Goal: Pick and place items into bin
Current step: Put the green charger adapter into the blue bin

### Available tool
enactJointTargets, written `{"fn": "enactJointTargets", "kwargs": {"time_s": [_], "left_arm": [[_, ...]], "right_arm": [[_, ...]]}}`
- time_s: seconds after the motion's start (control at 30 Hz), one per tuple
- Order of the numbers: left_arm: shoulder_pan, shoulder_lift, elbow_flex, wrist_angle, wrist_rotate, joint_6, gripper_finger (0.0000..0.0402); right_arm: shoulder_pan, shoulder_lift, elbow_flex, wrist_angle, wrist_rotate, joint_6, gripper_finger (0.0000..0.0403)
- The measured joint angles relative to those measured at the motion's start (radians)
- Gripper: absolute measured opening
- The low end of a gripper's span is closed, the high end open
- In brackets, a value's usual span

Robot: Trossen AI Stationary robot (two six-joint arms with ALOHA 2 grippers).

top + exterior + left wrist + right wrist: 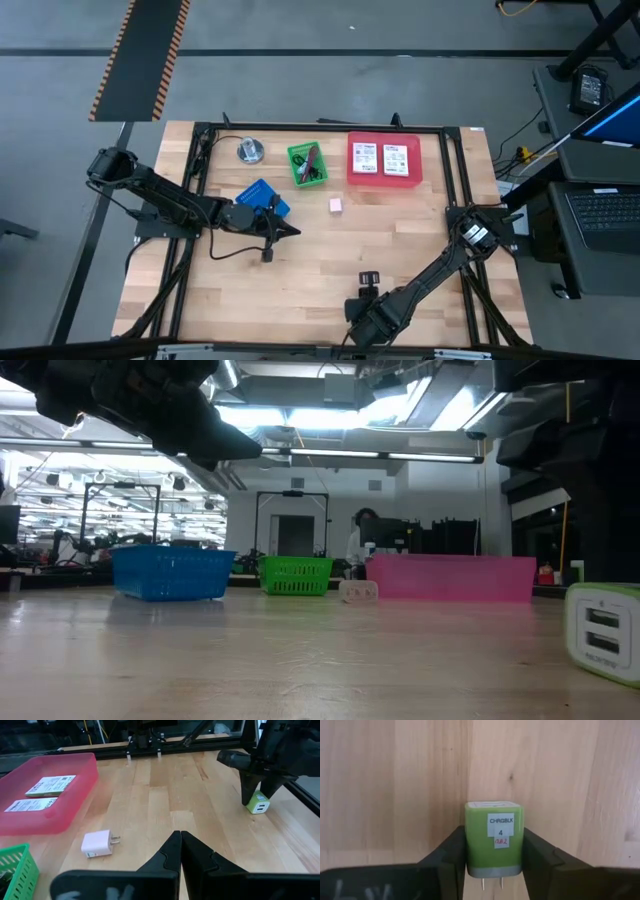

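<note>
Green-and-grey plastic charger block [494, 839] with white label, standing on the light wooden desk [300, 270] at its near edge, pinched between the right hand's [492, 857] fingers; label legible only in the right wrist view. Left hand [179, 851], pressed together, hovers left of centre.

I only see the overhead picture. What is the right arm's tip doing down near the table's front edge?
Observer: The right gripper has its fingers against both sides of a green charger block.
Operator: Is it lifted?
Observer: No. In the low view the block appears to rest on the table.
Operator: And the left arm?
Observer: The left gripper has its fingers shut and holds nothing; the pink charger lies just ahead of it.
</note>
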Motion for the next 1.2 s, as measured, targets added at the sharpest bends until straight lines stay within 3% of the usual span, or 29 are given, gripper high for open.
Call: {"fn": "enactJointTargets", "kwargs": {"time_s": [0.2,0.5,0.63,0.93,1.2], "left_arm": [[0.000,0.000,0.000,0.000,0.000,0.001,0.0004],[0.000,0.000,0.000,0.001,0.000,0.001,0.0004],[0.000,0.000,0.000,0.001,0.000,0.001,0.0004],[0.000,0.000,0.000,0.012,-0.004,0.001,0.0004],[0.000,0.000,0.000,0.105,-0.055,0.002,0.0010]], "right_arm": [[-0.009,-0.035,-0.004,-0.004,0.001,-0.041,0.0122],[-0.047,-0.158,-0.004,-0.010,0.128,-0.187,0.0122],[-0.083,-0.246,-0.082,0.039,0.135,-0.216,0.0122],[-0.145,-0.519,-0.474,0.548,0.203,-0.322,0.0122],[-0.223,-0.629,-0.739,1.007,0.252,-0.503,0.0122]]}}
